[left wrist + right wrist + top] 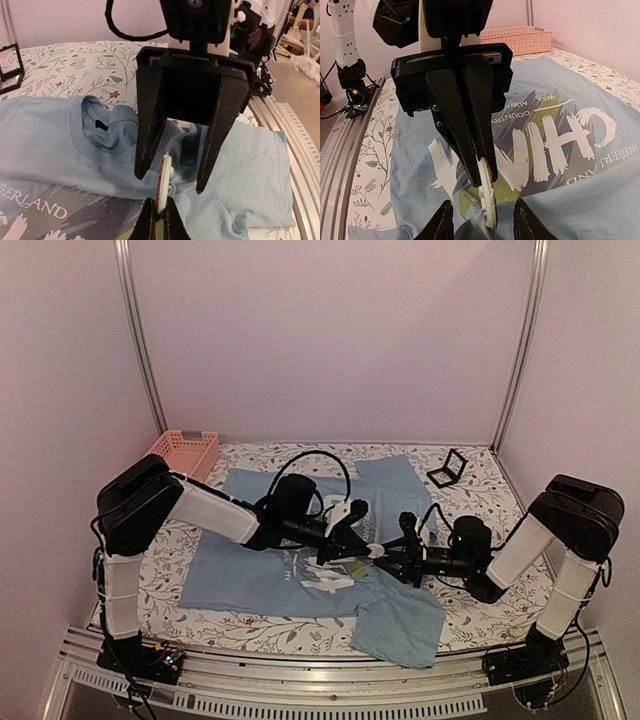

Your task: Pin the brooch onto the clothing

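Two grippers met over the T-shirt (600, 200): your left gripper (159, 212) was pinched shut on the brooch (164, 177), holding it edge-on just above the chest print, evidently to present it to your right gripper. Your right gripper (484, 222) stood partly open, its jaws straddling the brooch and gripping nothing yet, but closing to grip it too while the left still held it.

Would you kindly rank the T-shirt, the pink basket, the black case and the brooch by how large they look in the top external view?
1. T-shirt, by far the largest.
2. Pink basket.
3. Black case, clearly smaller than the basket.
4. Brooch, only a tiny speck.
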### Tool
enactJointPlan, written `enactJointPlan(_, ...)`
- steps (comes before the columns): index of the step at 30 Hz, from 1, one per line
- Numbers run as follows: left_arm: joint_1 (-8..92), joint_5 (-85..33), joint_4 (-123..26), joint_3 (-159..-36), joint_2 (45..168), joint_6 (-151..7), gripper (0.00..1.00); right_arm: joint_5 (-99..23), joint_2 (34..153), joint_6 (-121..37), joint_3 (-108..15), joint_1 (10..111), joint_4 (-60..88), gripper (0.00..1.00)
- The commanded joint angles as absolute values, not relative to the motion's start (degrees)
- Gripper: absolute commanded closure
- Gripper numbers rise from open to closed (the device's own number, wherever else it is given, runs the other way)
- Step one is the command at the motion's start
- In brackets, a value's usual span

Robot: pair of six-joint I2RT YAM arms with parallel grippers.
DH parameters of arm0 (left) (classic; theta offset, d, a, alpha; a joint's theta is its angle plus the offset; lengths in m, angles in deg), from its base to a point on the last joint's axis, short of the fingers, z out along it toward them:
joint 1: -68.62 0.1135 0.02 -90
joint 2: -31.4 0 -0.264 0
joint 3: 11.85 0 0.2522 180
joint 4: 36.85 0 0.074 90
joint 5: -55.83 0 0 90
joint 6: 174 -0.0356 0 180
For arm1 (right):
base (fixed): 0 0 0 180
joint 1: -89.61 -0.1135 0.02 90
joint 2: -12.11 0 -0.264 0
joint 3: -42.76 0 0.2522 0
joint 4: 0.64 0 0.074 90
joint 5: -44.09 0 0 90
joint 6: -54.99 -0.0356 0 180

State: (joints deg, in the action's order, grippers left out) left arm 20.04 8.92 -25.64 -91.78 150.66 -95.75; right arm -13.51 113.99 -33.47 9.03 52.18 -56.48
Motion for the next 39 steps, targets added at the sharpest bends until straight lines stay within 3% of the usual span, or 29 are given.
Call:
enactJointPlan(1, 20.3, 10.0, -25.7, -93.0, 151.1, -95.6, 1.0, -11.7, 116.5, -32.6, 8.2, 52.5, -59.3, 0.61)
enactJointPlan(5, 20.3, 10.4, -26.0, -93.2, 151.1, -95.8, 1.0, -12.9, 117.1, -32.8, 8.0, 52.5, -60.1, 0.72)
enactJointPlan(10, 20.3, 10.8, -26.9, -93.5, 151.1, -96.7, 1.0, -12.1, 117.4, -33.9, 7.5, 52.5, -60.8, 0.75)
enactJointPlan(20, 19.9, 10.9, -26.7, -92.4, 150.2, -99.0, 1.0, -11.6, 117.8, -34.7, 7.3, 52.7, -60.8, 0.91)
enactJointPlan(39, 18.7, 9.5, -23.0, -88.1, 147.5, -101.9, 1.0, -11.9, 119.3, -45.3, 6.2, 55.1, -60.2, 0.97)
